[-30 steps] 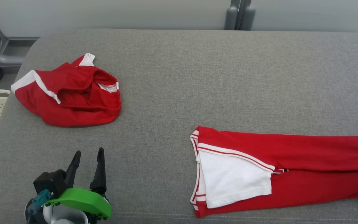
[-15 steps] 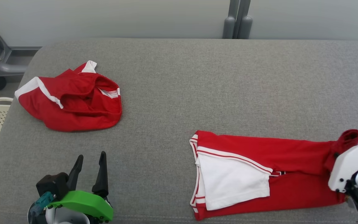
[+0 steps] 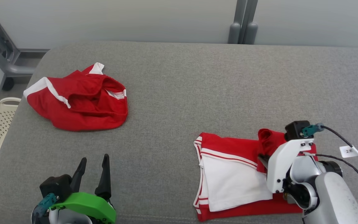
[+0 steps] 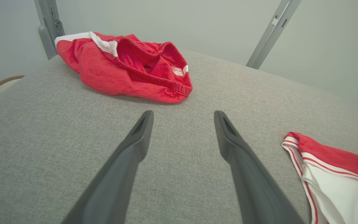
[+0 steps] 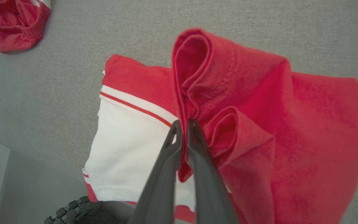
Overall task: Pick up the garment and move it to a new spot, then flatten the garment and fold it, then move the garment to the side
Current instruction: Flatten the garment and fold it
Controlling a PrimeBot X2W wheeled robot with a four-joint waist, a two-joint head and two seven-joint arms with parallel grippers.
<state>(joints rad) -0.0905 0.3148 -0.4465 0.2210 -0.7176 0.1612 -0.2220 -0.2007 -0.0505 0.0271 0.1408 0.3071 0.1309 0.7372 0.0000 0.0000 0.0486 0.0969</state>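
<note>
R pincer point(image 3: 262, 158), head view: clamped tight on raised red fold of garment point(image 3: 231, 183), front-right of grey cushion point(image 3: 182, 77). L pincer point(image 3: 93, 159) spread wide, empty. L wrist: crumpled red cloth point(image 4: 126, 68) ahead. R wrist: fold nipped betw. tips.

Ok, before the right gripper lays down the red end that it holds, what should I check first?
1. Right gripper shut on the red edge of the red-and-white garment: ok.
2. Held edge flat, without rolls: not ok, it is bunched in two loops.
3. White panel end lying flat on the red layer of the garment: ok.
4. Left gripper open and apart from both garments: ok.
5. Crumpled red shorts apart from the folding area: ok.
6. Lower layer smooth under the raised fabric: cannot tell, it is hidden.
</note>
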